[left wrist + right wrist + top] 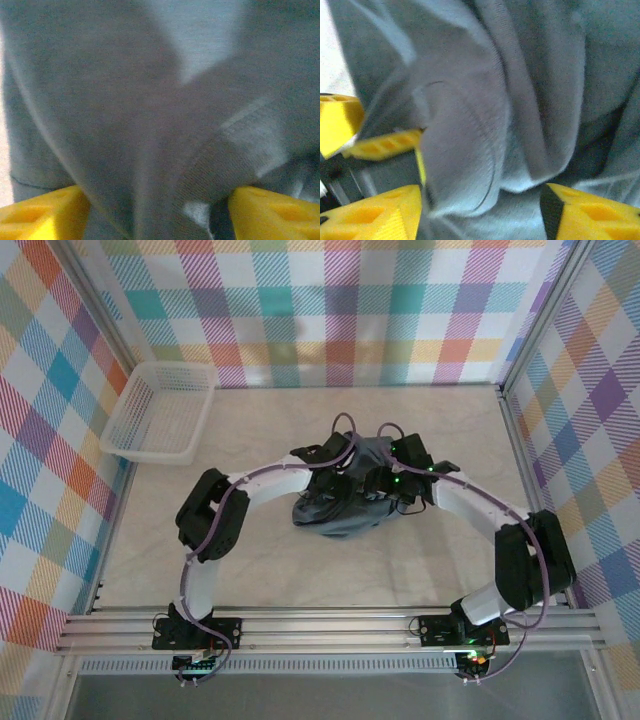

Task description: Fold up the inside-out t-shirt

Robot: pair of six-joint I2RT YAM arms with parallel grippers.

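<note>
The surface (300, 570) is a pale cream sheet, faintly marbled, filling the middle of the top view and bordered by bright checked panels (60, 390). A white lattice basket (160, 410) sits on it at the upper left of the frame, close against the left panel. The slate blue-grey t-shirt (338, 518) lies crumpled in a heap at the centre, well apart from the basket. In the left wrist view, a sliver of the pale surface shows at the left edge beside the cloth.

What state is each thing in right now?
Slate blue-grey cotton t-shirt: crumpled heap mid-table, not folded.
White plastic lattice basket: upright, empty, far-left corner.
Left fingers: apart, shirt fabric between them.
Right fingers: apart, shirt fabric between them.
</note>
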